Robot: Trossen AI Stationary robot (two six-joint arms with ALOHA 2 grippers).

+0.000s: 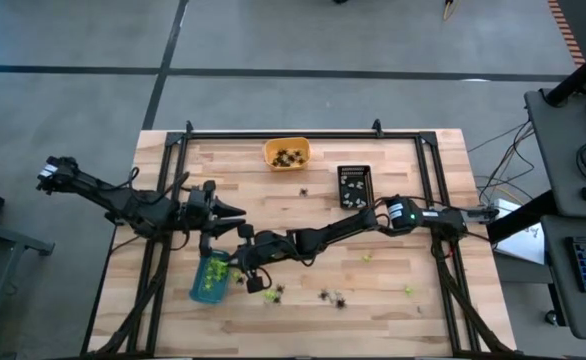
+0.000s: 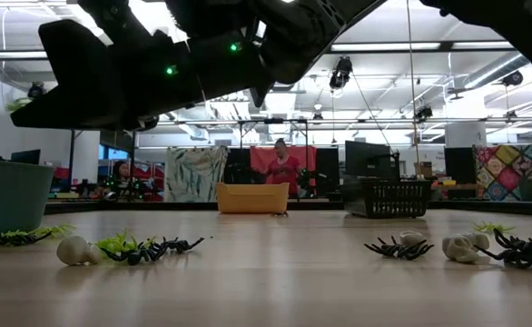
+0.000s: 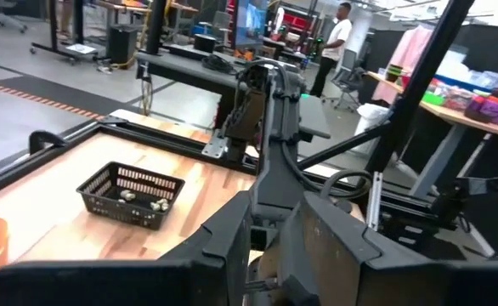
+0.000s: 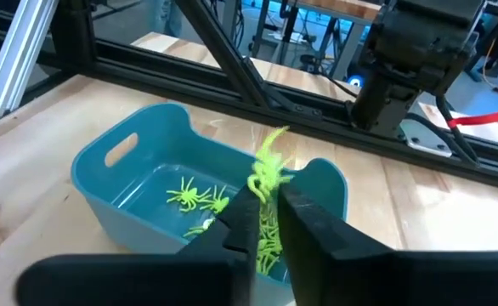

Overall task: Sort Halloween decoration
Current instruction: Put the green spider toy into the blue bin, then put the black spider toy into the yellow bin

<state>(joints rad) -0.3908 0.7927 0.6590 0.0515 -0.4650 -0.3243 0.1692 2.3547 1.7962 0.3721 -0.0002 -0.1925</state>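
A: High view — what is seen?

B: Right gripper (image 1: 244,262) is stretched across the table (image 1: 393,310) to the rim of the blue tray (image 1: 210,277). Left gripper (image 1: 235,212) is parked just beyond the tray, above the boards. Orange tray (image 1: 286,153) and black basket (image 1: 354,185) are set at the far edge. Loose trinkets are scattered on the near boards: black spiders (image 1: 331,296), lime-green pieces (image 1: 408,291). Right finger state cannot be read from here.

A: Low view?

B: Arm undersides and the right gripper's fingers are shown, overhead. Trinkets are resolved better — a whitish skull (image 2: 73,252) beside a black spider (image 2: 152,249), more spiders at the other side (image 2: 398,247), another whitish piece (image 2: 464,247). The blue tray wall (image 2: 10,195) is cut by the edge. A person (image 2: 281,167) is visible in the room behind.

A: Right wrist?

B: The grip is settled here alone. A lime-green spider (image 4: 268,166) is pinched between the narrow fingers (image 4: 245,223), held over the blue tray (image 4: 117,153). More green ones (image 4: 194,196) are lying inside it.

A: Left wrist?

B: The black basket (image 3: 130,195) with whitish pieces inside is seen, the right arm (image 3: 270,119) beyond. The left fingers (image 3: 223,238) are set narrowly apart — nothing is held.
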